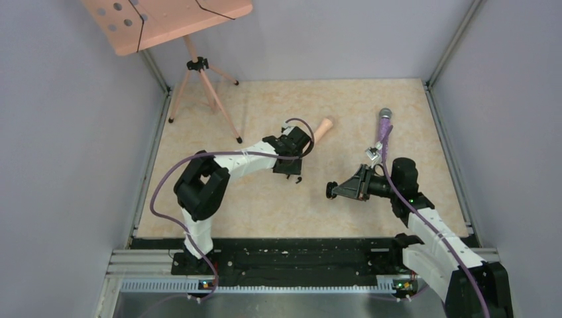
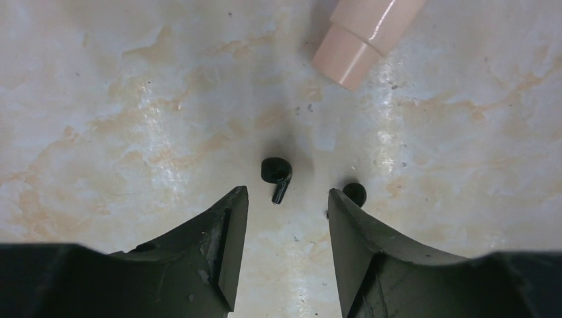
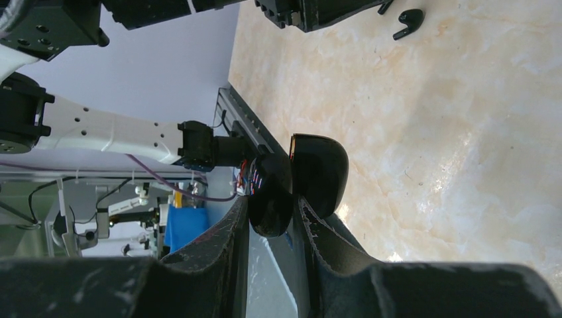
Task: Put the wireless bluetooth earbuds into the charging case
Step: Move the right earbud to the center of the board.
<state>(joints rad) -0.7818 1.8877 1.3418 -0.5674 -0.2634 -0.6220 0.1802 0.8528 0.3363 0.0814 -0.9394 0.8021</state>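
Just ahead of the left hand (image 2: 287,197), in line with the gap between its fingers, one earbud (image 2: 276,173) lies on the desk (image 2: 132,99). Its round head points away from the hand and its short stem points back toward the gap. The fingers (image 2: 222,232) of this hand stand spread with bare desk between them and pinch nothing; the earbud is near the tips but apart from both. A second earbud (image 2: 356,192) lies just past the tip of the finger on the right side of the left wrist view. It is partly hidden behind that tip, so I cannot tell whether the two touch. Farther out from the hand, beyond both earbuds, the end of a pink cylinder (image 2: 364,40) rests on the desk. Off to the right of the left hand, and apart from it, the right hand (image 3: 272,202) is turned on its side and reaches toward the left one. Its two fingers are pressed onto the charging case (image 3: 321,172), pinching it at their tips. The case is glossy black and stands open, one half caught between the fingers and the other swung out beside them; its inside does not show. Beyond the right hand, farther from the arm's base, a purple stick (image 1: 384,126) lies on the desk.
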